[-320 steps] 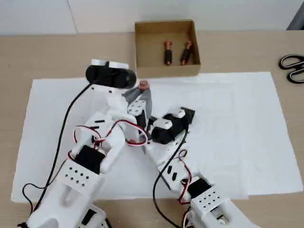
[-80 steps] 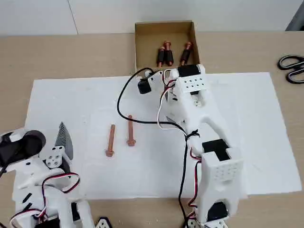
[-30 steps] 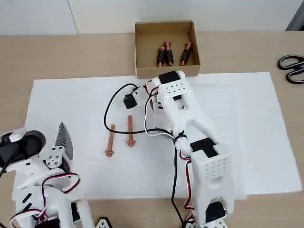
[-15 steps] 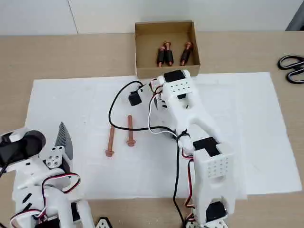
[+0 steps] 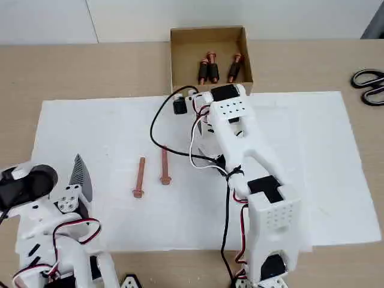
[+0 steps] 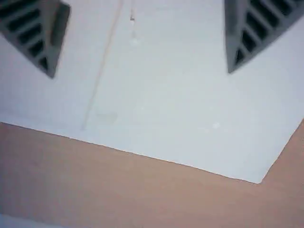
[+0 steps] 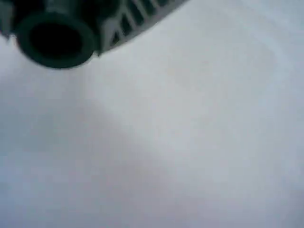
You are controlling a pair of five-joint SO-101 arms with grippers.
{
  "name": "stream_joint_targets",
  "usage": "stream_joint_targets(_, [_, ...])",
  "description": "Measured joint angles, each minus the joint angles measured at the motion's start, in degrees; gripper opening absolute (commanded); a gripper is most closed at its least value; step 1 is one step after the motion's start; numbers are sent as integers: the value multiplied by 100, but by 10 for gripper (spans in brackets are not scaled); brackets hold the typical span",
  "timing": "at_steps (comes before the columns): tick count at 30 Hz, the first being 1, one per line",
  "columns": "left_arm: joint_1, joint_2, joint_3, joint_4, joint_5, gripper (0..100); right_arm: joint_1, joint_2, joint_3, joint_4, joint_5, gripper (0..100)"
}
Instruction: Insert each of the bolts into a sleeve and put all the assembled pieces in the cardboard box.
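Note:
Two copper bolts [image 5: 139, 177] [image 5: 164, 164] lie side by side on the white paper [image 5: 312, 156]. The cardboard box [image 5: 177, 66] at the far edge holds three assembled pieces [image 5: 216, 67]. My right arm stretches up to just in front of the box, its wrist [image 5: 231, 107] above the paper. Its gripper [image 7: 71, 14] is shut on a black sleeve [image 7: 54, 40], seen end-on beside a grey ribbed finger [image 7: 137, 14]. My left gripper [image 6: 140, 66] is open above the paper's near left corner, and its grey finger [image 5: 79, 174] is left of the bolts.
Black scissors [image 5: 369, 84] lie on the wooden table [image 5: 90, 66] at the far right. Cables [image 5: 157, 129] from the right arm loop over the paper close to the bolts. The paper's right half is bare.
Over the last second the right arm's wrist has shifted right and slightly toward the box. The left arm and both bolts have stayed put.

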Motion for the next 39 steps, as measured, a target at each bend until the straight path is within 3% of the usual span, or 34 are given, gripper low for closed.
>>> stream_joint_targets(7, [0, 0, 0, 0, 0, 221, 9, 9, 0, 0, -563, 173])
stream_joint_targets(39, [0, 0, 0, 0, 0, 221, -18, 738, -35, -211, -809, 172])
